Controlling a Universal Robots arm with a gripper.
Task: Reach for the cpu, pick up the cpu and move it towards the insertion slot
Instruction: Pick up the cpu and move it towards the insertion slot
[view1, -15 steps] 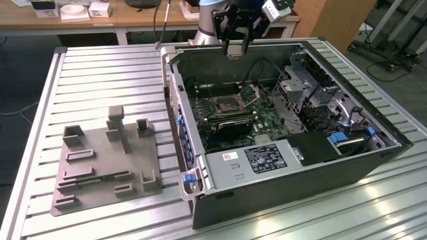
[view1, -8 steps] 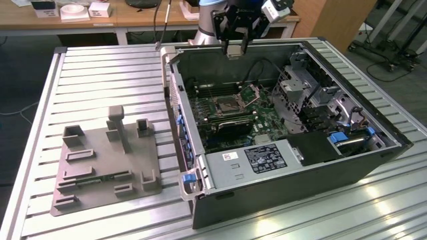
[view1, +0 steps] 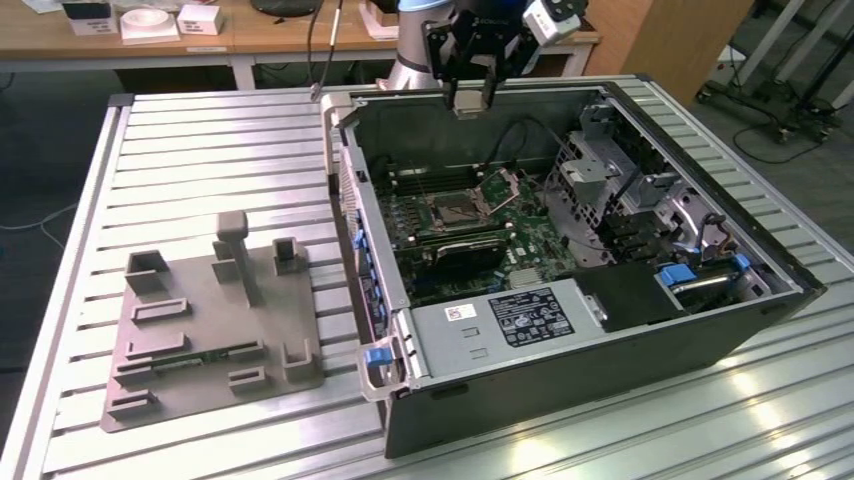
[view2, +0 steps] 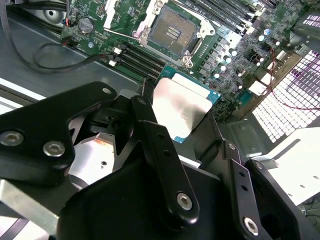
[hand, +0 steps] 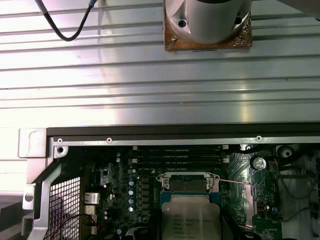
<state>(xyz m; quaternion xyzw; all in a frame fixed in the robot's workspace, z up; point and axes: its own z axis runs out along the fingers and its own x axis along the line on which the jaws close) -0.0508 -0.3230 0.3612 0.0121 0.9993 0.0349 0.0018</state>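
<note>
- The cpu (view2: 181, 107): clamped between the closed fingers of the gripper (view1: 469, 103), carried high over the far edge of the open computer case (view1: 747, 250), above and well apart from the motherboard (view1: 461, 225) in the exterior view.
- Held by opposite edges only; silvery face visible in both wrist views, printed face (hand: 190, 220) toward the first wrist camera.
- Square chip, so no real long axis; face looks roughly parallel to the board, though exact tilt hard to judge.
- In the first wrist view, edges sit near square with the frame of the insertion slot (hand: 187, 181), directly ahead with dark centre exposed.
- Risk: slipping or twisting in the thin edge grip, likely on a fast or jerky move, dropping onto the board.
- Risk: arriving skewed or off-centre, catching the metal frame or the thin wire lever (hand: 232, 181) and harming the contacts.
- Risk: gripper linkage brushing the case wall or the memory slots (view2: 137, 60) beside the socket on descent.
</note>
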